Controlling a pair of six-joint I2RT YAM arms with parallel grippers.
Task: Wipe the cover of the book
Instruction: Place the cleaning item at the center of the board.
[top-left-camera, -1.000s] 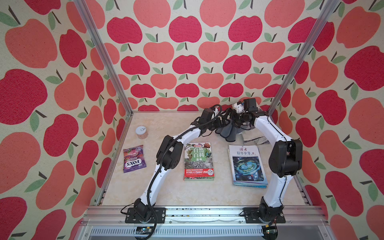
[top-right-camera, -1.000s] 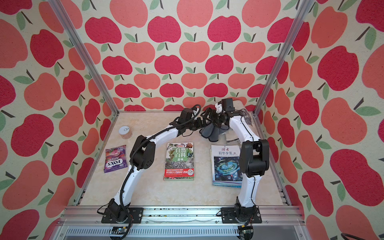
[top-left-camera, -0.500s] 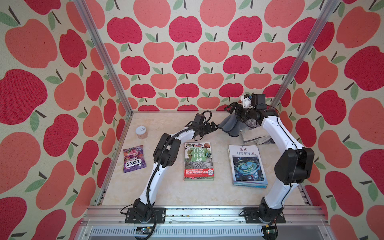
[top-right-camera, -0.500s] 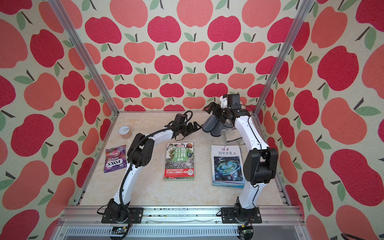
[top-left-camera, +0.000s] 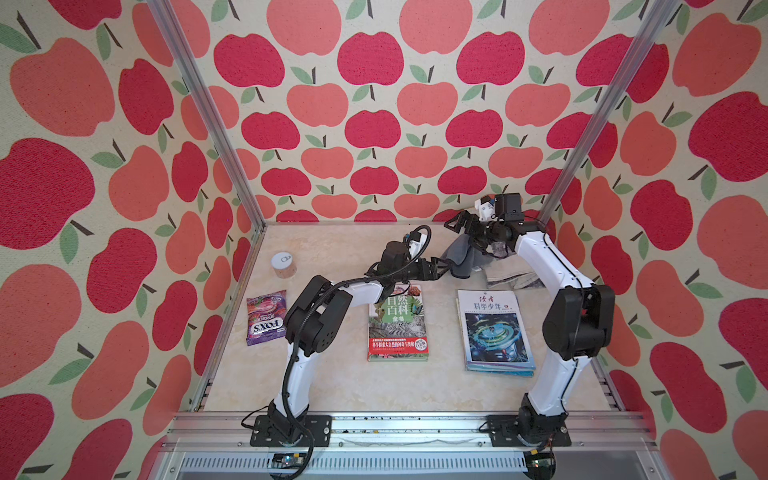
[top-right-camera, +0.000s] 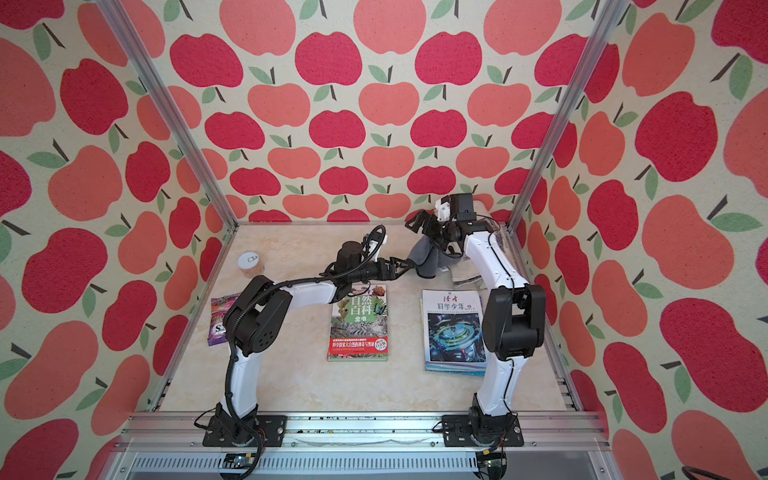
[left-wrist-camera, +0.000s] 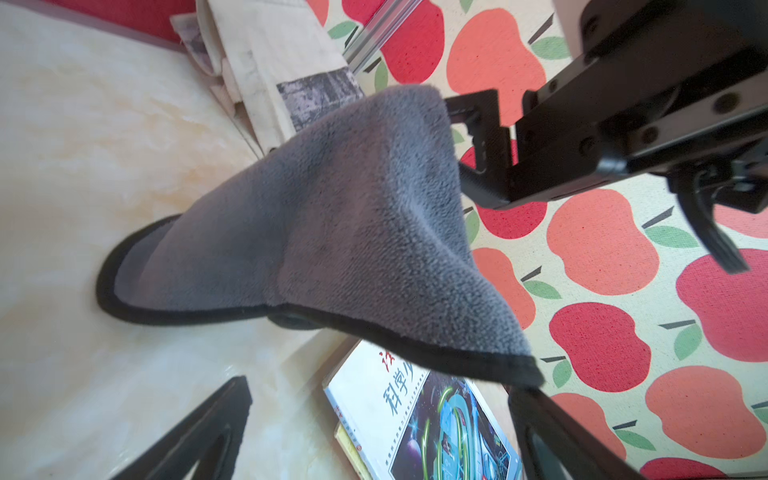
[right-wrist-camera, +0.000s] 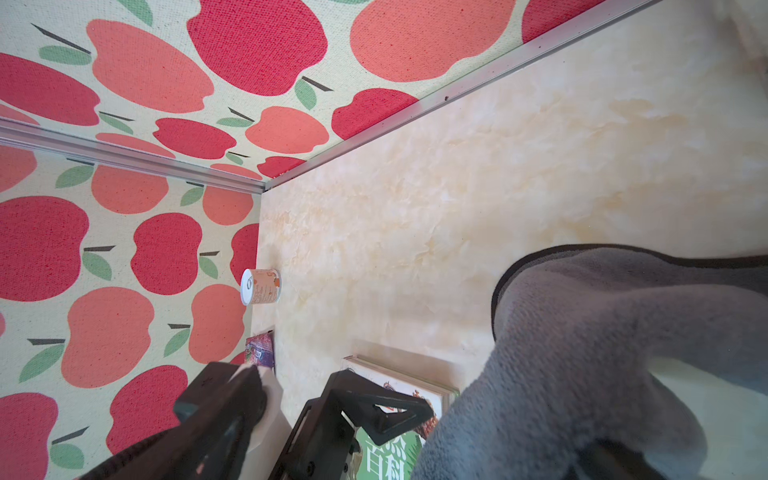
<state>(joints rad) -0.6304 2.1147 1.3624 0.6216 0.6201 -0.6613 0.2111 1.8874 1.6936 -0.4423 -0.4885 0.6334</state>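
Observation:
A green nature book lies flat mid-table, and a blue science book lies to its right. Behind them a grey cloth hangs from my right gripper, draped over one finger, with its lower end on the table. That gripper's jaws stand wide apart, and in the right wrist view the cloth covers only one of its fingers. My left gripper is open and low, just left of the cloth. In the left wrist view the cloth has a corner touching one fingertip of the left gripper.
A small can stands at the back left and a purple candy bag lies by the left wall. Folded newspaper lies behind the blue book. Apple-patterned walls close in the back and both sides.
The two grippers have separated. My right gripper stayed near the back wall with the cloth hanging from it. My left gripper drew back and lowered near the green book's far edge.

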